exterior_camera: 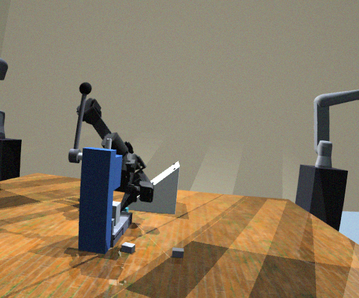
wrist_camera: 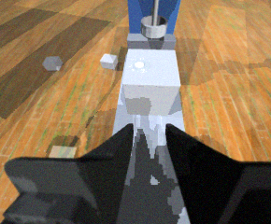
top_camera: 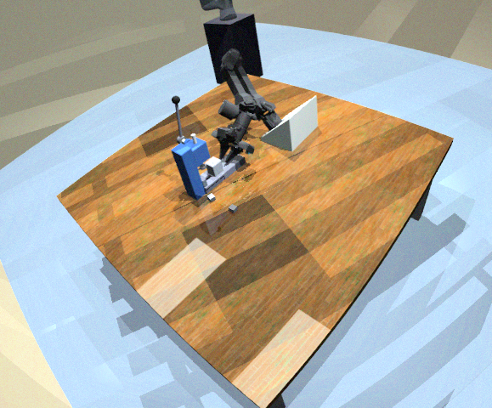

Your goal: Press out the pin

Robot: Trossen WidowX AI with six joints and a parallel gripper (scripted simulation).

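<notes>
Blue marks the one press [top_camera: 188, 168] [exterior_camera: 95, 198] [wrist_camera: 135, 16], its single lever [top_camera: 178, 121] [exterior_camera: 80, 120] standing raised. One pale block [top_camera: 214, 166] [exterior_camera: 116, 212] [wrist_camera: 151, 70] sits on the press bed [top_camera: 226, 173] [exterior_camera: 121, 227] [wrist_camera: 121, 122], in front of the punch. The one tool [wrist_camera: 149, 128] has its two fingertips a little apart, nothing between them, facing the block. Two small cubes [top_camera: 211, 197] [exterior_camera: 128, 247] [wrist_camera: 108, 61] lie on the table [top_camera: 307, 184] [exterior_camera: 221, 224] [wrist_camera: 224, 93] beside the press, apart from each other.
</notes>
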